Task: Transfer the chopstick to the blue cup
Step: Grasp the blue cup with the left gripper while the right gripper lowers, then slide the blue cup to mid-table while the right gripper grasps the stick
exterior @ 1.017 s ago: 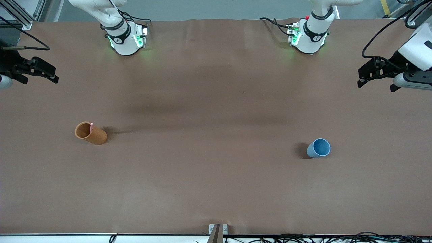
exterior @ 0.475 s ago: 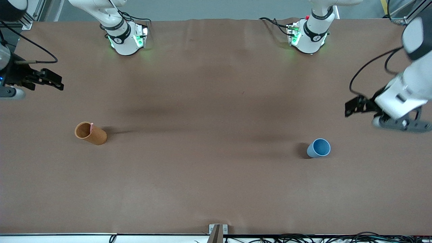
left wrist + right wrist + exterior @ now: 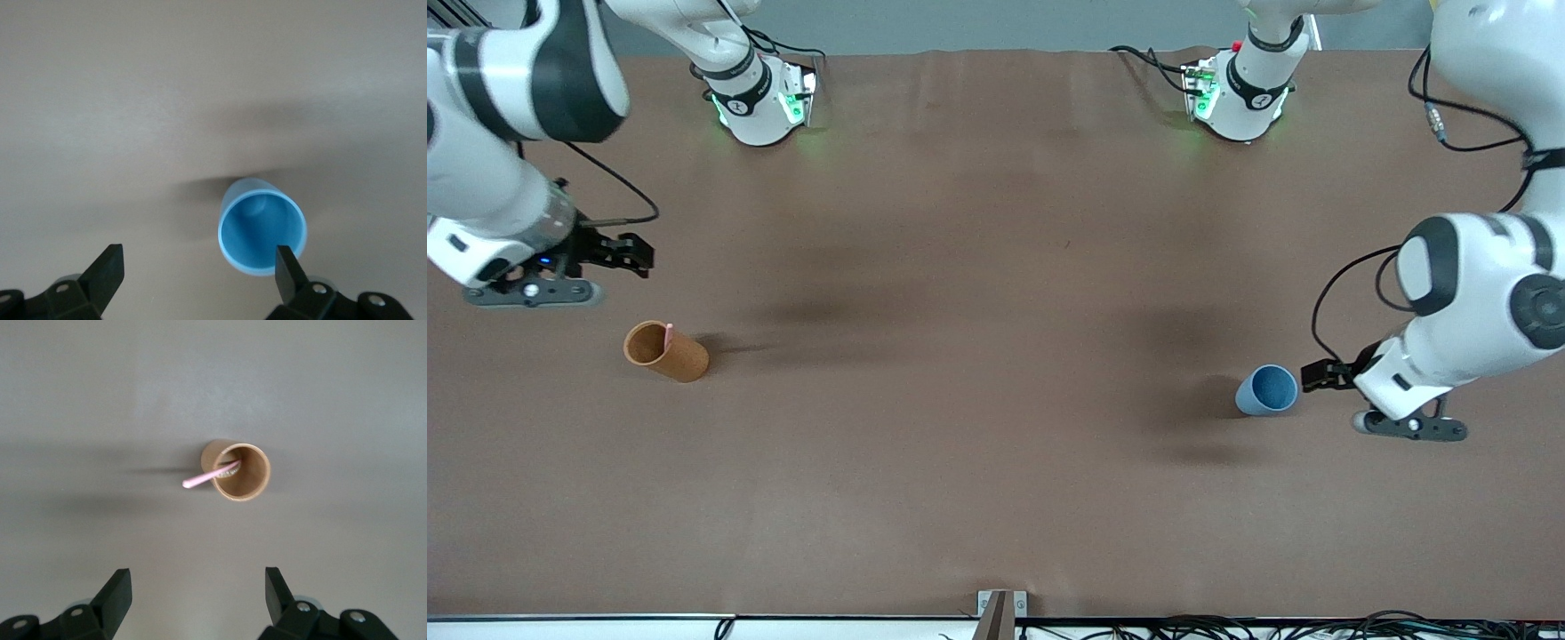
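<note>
The pale pink chopstick (image 3: pixel 208 477) stands slanted in the orange-brown cup (image 3: pixel 667 352), its tip (image 3: pixel 668 330) poking past the rim. My right gripper (image 3: pixel 637 254) hangs open over the table beside that cup and holds nothing; in its wrist view the cup (image 3: pixel 237 471) lies well ahead of the gripper (image 3: pixel 197 581). The blue cup (image 3: pixel 1267 389) stands upright and empty toward the left arm's end of the table. My left gripper (image 3: pixel 1316 375) is open just beside it. In the left wrist view one fingertip (image 3: pixel 285 261) overlaps the rim of the blue cup (image 3: pixel 262 233).
Brown paper covers the table (image 3: pixel 996 293). Both arm bases (image 3: pixel 765 98) (image 3: pixel 1240 98) stand along the edge farthest from the front camera. A small metal bracket (image 3: pixel 1001 606) sits at the nearest edge, with cables along it.
Both arms have swung in from the table's ends. The left gripper came down beside the blue cup. The right gripper moved closer to the orange-brown cup. Neither cup has moved.
</note>
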Controlling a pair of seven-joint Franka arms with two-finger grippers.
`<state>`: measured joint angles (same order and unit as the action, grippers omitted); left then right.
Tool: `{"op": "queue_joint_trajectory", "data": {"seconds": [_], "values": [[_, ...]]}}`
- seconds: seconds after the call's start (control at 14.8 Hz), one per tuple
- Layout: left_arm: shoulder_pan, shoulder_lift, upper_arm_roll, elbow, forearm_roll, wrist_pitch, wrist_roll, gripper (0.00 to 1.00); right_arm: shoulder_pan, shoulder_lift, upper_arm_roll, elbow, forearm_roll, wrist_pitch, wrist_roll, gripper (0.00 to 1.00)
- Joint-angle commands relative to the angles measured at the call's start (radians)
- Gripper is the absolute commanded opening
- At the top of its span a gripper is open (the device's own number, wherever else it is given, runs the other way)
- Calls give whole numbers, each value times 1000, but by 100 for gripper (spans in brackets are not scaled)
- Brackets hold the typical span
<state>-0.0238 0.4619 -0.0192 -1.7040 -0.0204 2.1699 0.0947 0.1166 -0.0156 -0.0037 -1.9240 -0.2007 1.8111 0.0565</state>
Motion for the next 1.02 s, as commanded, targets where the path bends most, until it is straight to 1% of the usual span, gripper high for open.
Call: {"op": "queue_joint_trajectory", "data": {"seconds": [0.0,0.07,0.2,0.27,0.34,0.41,0.47,0.54,0.61,0.68,0.81,0.95], "values": [[-13,17,-4,-83,-7,123,-10,100,29,-26,-1,-117,-49,117,34,86],[-15,21,-4,-107,-7,148,-10,100,31,-26,-1,-154,-55,169,34,84],[-8,26,-4,-135,-7,166,-10,99,31,-24,-1,-225,-120,278,39,76],[-11,30,-4,-137,-7,171,-10,91,31,-23,-1,-249,-149,319,55,72],[-16,37,-5,-135,-7,171,-15,66,32,-21,-1,-266,-176,347,78,68],[-16,41,-4,-134,-7,172,-26,37,32,-17,-1,-273,-210,362,92,64],[-15,41,-4,-134,0,171,-23,18,32,-1,-1,-271,-244,376,104,60],[-16,43,-4,-135,4,171,-14,8,32,11,-1,-273,-270,395,118,58],[-18,44,-4,-135,5,171,-10,2,31,31,-1,-271,-291,413,138,57],[-19,44,-4,-134,5,171,-9,0,32,48,-1,-271,-310,425,160,56],[-21,44,-4,-132,7,171,-10,0,57,87,-1,-268,-359,442,224,54],[-22,41,-5,-119,20,166,-16,0,72,130,-1,-265,-442,459,308,54]]}}
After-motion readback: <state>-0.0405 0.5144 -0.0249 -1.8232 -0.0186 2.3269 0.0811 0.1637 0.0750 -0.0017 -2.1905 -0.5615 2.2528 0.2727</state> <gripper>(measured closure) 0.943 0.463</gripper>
